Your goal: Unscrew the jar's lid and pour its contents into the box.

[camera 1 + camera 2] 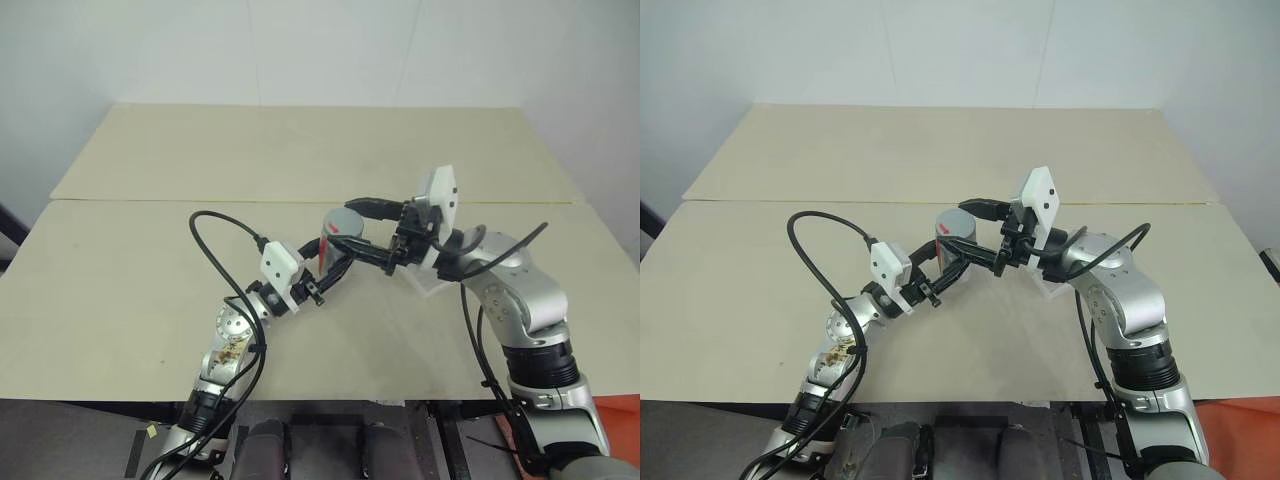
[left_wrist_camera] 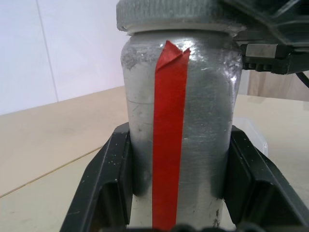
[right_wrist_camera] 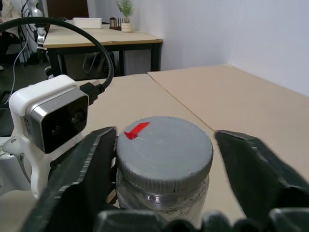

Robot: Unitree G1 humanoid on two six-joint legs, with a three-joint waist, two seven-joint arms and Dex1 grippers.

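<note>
My left gripper [image 1: 333,252] is shut on the body of the silver-grey jar [image 2: 203,116], one black finger on each side, holding it upright above the table. A red stripe runs up the jar's side. The grey lid [image 3: 164,145] sits on the jar with a red mark on its top. My right gripper [image 3: 164,140] reaches in from the right and stands open around the lid: one finger lies close against its rim, the other stands a gap away. The clear box [image 1: 432,285] lies on the table below my right wrist, partly hidden by it.
The beige table [image 1: 150,290] has a seam running across it behind the arms [image 1: 200,202]. Black cables loop off both wrists. Another table with a small plant stands far behind in the right wrist view [image 3: 125,9].
</note>
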